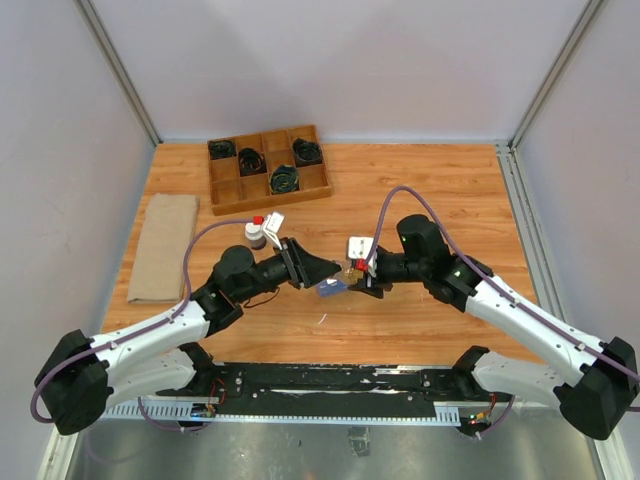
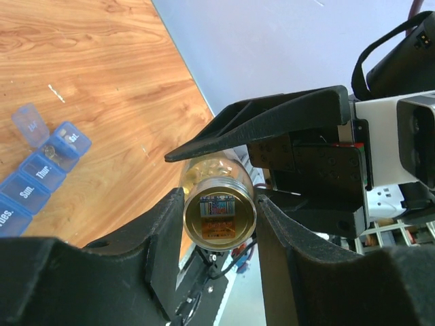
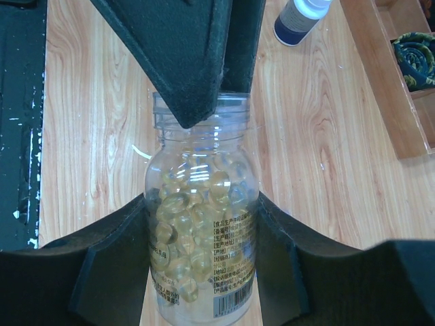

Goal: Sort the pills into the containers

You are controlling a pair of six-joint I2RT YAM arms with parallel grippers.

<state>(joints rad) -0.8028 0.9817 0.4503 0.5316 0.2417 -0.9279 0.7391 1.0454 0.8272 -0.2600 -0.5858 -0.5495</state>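
Observation:
The clear vial (image 3: pixel 202 272) holds several yellowish-amber pills (image 3: pixel 194 204). My right gripper (image 3: pixel 202 224) is shut on its labelled body. My left gripper (image 2: pixel 219 204) is shut on the vial's gold cap end (image 2: pixel 219 216); its black fingers (image 3: pixel 183 54) cover the vial's neck in the right wrist view. In the top view both grippers, left (image 1: pixel 325 270) and right (image 1: pixel 360 280), meet over the table's middle with the vial (image 1: pixel 350 270) between them, lying level. The blue pill organizer (image 2: pixel 41 170) lies below, one end lid (image 2: pixel 30 122) standing open. It also shows in the top view (image 1: pixel 330 288).
A white bottle with a dark blue label and a white cap (image 1: pixel 257 233) stands just behind my left arm. A wooden grid tray with black coils (image 1: pixel 268 168) sits at the back. A tan cloth (image 1: pixel 163 247) lies at the left.

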